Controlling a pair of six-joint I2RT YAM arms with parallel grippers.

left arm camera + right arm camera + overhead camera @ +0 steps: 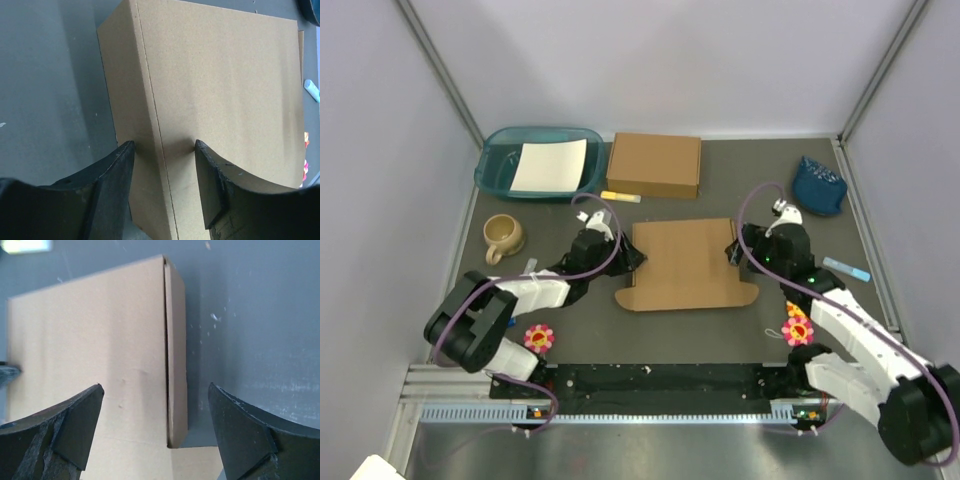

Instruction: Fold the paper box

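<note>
Nearest: front flap of shallow brown die-cut cardboard paper box flat on dark grey table, tabs untucked. Box at table centre, between both arms, lid down.

At left edge, left gripper: jaws parted, nothing clamped, straddling top crease, one finger beside side wall, other over lid. Likely bracing that wall square.

At right edge, right gripper: jaws spread wide, empty, hanging over side-wall seam. Probably poised to press it in.

Beyond: closed brown cardboard twin box, teal plastic tray with white paper sheet.
</note>
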